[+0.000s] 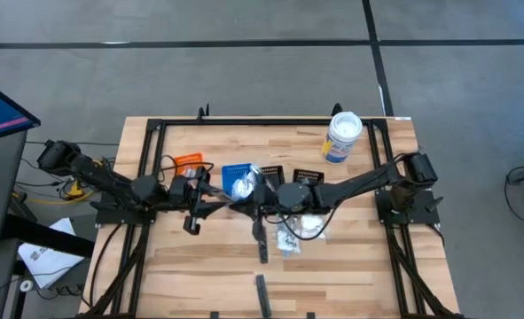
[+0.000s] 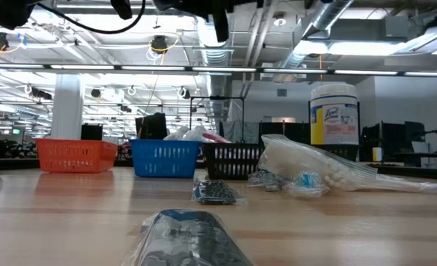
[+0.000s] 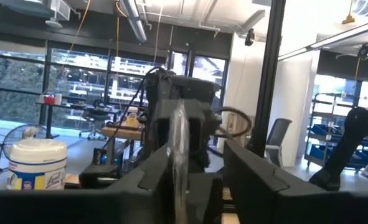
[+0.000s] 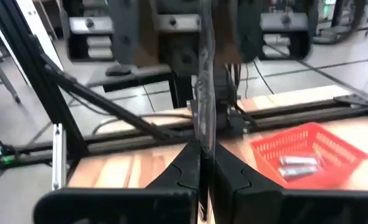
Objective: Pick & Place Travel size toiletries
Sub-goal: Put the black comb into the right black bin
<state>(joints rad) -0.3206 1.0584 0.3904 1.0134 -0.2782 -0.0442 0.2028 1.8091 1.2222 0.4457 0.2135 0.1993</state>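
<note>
Up close, the orange bin at lower right holds silvery tubes; the right gripper pinches a thin clear-wrapped stick; left gripper's fingers unclear

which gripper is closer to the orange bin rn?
Left. The left gripper sits just beside the orange bin, while the right gripper is farther off, near the blue bin.

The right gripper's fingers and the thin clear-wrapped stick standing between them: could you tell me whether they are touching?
Touching. In the right wrist view, the right gripper has its fingers pressed together on the clear-wrapped stick, with no gap showing.
</note>
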